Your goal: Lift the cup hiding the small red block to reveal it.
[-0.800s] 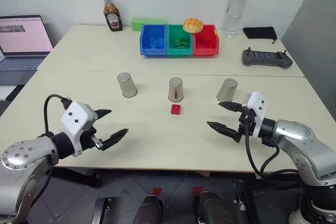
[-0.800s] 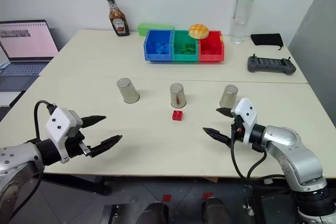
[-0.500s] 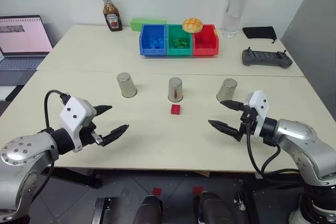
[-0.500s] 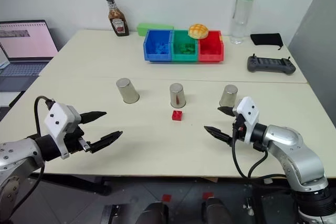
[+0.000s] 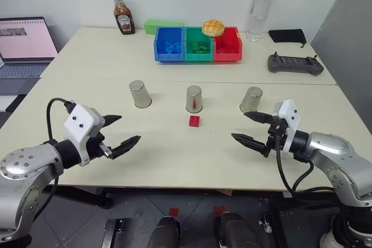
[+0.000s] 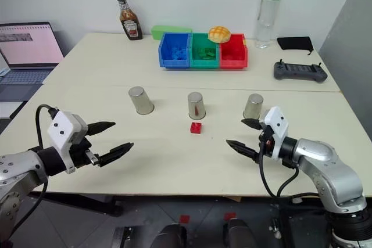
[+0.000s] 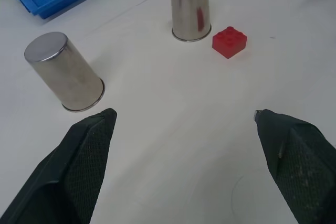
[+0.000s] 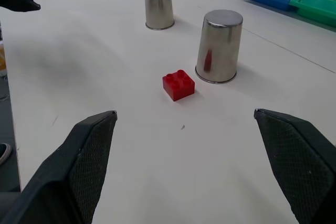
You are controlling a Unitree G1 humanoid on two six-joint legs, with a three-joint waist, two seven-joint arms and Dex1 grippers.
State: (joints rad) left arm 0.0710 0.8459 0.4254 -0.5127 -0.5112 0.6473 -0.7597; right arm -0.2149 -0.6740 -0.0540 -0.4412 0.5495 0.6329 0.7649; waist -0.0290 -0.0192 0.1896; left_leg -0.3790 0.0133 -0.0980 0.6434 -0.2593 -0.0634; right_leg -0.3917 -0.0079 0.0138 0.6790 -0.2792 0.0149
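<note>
Three steel cups stand upside down in a row on the table: left cup (image 5: 140,94), middle cup (image 5: 194,99), right cup (image 5: 251,99). The small red block (image 5: 195,121) sits uncovered on the table just in front of the middle cup (image 7: 190,6), apart from it. My left gripper (image 5: 129,129) hovers open over the near left of the table, empty, well short of the left cup (image 7: 65,74). My right gripper (image 5: 239,126) is open and empty too, in front of the right cup and to the right of the block (image 8: 178,85).
Blue, green and red bins (image 5: 198,45) sit at the back with a bun (image 5: 213,27) on top. A ketchup bottle (image 5: 124,13), a clear bottle (image 5: 259,9), a black controller (image 5: 294,64) and a laptop (image 5: 26,45) ring the far and left sides.
</note>
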